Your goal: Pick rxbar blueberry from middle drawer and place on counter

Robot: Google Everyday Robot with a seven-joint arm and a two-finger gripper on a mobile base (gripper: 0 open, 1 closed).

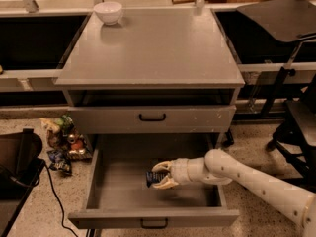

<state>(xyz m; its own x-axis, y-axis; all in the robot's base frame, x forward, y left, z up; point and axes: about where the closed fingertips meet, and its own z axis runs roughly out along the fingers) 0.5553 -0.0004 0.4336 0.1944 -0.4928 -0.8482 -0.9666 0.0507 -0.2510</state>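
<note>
The middle drawer is pulled wide open below the grey cabinet, its flat floor in view. My gripper reaches into it from the right, and its pale fingers are shut on the rxbar blueberry, a small dark blue bar with pale lettering. The bar sits between the fingers just above the drawer floor, near the middle. The counter is the broad grey cabinet top above.
A white bowl stands at the counter's back left corner. A closed drawer front with a black handle lies above the open drawer. Multicoloured snack bags lie on the floor at left. A black chair stands at right.
</note>
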